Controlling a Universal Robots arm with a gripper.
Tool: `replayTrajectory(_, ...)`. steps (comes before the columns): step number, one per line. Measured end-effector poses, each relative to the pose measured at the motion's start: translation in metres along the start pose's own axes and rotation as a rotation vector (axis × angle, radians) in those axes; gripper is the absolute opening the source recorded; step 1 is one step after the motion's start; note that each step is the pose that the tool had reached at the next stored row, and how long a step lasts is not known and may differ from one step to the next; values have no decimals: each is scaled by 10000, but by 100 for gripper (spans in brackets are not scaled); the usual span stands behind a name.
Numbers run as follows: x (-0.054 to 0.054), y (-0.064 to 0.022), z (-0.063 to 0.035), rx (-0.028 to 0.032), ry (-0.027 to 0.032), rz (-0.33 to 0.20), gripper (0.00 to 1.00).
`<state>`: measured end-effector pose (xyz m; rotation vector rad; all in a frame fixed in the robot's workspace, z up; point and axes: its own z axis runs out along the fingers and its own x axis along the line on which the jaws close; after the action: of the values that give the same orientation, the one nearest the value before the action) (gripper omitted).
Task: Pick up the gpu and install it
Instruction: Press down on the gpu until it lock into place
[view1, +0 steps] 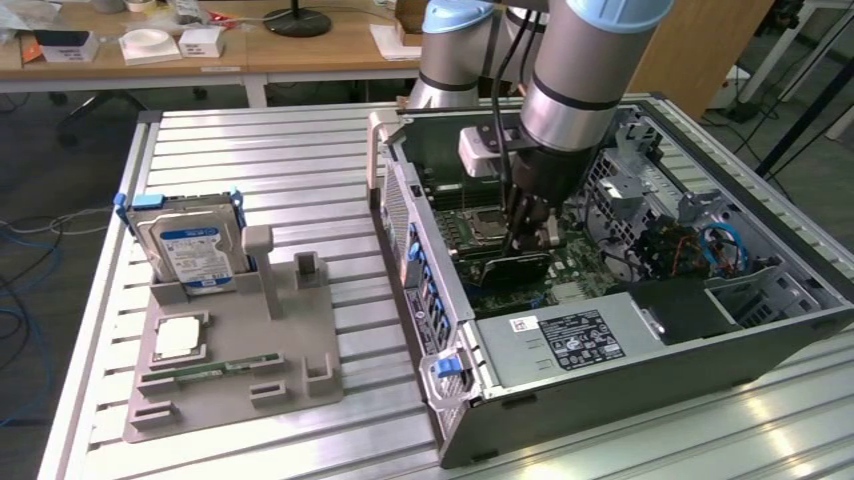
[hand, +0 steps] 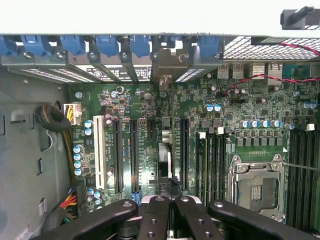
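Exterior view, fingers (view1: 531, 238) pinched on the gpu (view1: 514, 268), lowered inside the open computer case (view1: 641, 330).

A ribbed metal counter (view1: 227, 150) fills the foreground, its slats catching pale reflections of light. Behind it stands a long wooden desk (view1: 307, 50) carrying small white boxes (view1: 150, 44) and a black round lamp base (view1: 296, 22). Grey floor (view1: 54, 190) shows at the exterior view's left, where blue cables (view1: 24, 300) trail. A wooden panel (view1: 694, 50) stands at the far right.
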<state>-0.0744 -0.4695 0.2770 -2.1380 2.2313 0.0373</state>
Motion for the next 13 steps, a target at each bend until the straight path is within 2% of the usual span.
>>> replayTrajectory(13, 3, 1, 50, -1, 1, 0, 11)
